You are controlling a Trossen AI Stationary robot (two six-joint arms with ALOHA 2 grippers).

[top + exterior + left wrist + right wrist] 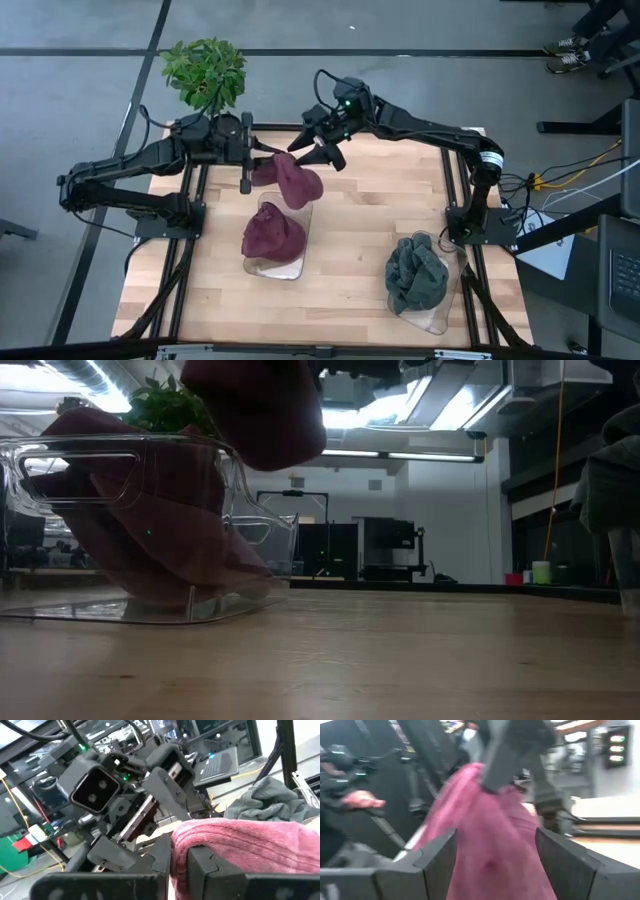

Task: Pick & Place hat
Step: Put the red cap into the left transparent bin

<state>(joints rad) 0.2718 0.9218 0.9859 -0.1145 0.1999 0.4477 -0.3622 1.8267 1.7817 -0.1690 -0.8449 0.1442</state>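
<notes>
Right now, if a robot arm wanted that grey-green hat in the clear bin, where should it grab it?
Best guess: pinch the raised crumpled fold on top of the grey-green hat, coming straight down. It bulges above the clear bin, whose walls block a sideways approach, and soft folds give an end effector something to close on.

Two dark, jointed arms are showing black cables along their links, a green light glowing on the right wrist.
</notes>
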